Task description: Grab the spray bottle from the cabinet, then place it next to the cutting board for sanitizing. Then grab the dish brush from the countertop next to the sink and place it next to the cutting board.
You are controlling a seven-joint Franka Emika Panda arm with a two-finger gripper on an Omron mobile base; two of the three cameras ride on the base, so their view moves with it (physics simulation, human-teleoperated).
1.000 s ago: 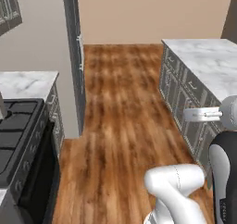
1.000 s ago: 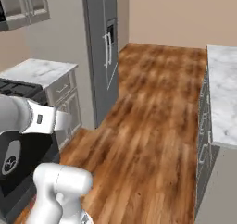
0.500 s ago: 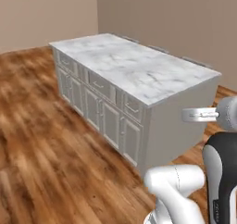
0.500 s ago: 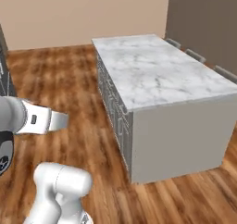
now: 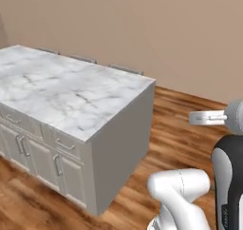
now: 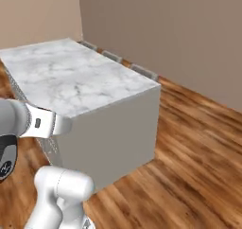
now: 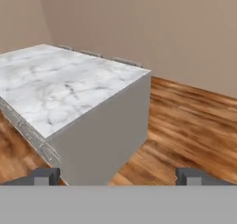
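Nearest the base cameras, the white arm [image 5: 182, 196] folds up from its rounded shoulder, with a dark upper link rising at the frame edge and a pale wrist section reaching sideways at mid height over the floor. From the hand camera, the gripper [image 7: 118, 176] looks level across the room; its two dark fingertips [image 7: 44, 176] stand far apart at the lower corners, jaws spread wide with nothing between them.

Beyond the arm stands one kitchen island [image 5: 118, 143], a grey-sided block topped by a white marble countertop [image 5: 61, 93] with grey veins. Its long face carries drawers and doors with small bar handles [image 5: 58, 166], several in a row; the exact count cannot be told. The end panel facing the arm is plain grey. The marble top lies bare, and none of the spray bottle, cutting board or dish brush can be seen on it.

Along the far edge of the island, three low grey chair or stool backs [image 6: 144, 71] peep above the slab.

Wooden plank floor [image 6: 189, 157] runs wide and open past the island's near corner and to its side, up to the beige walls [image 5: 142, 29] that meet at a corner behind.
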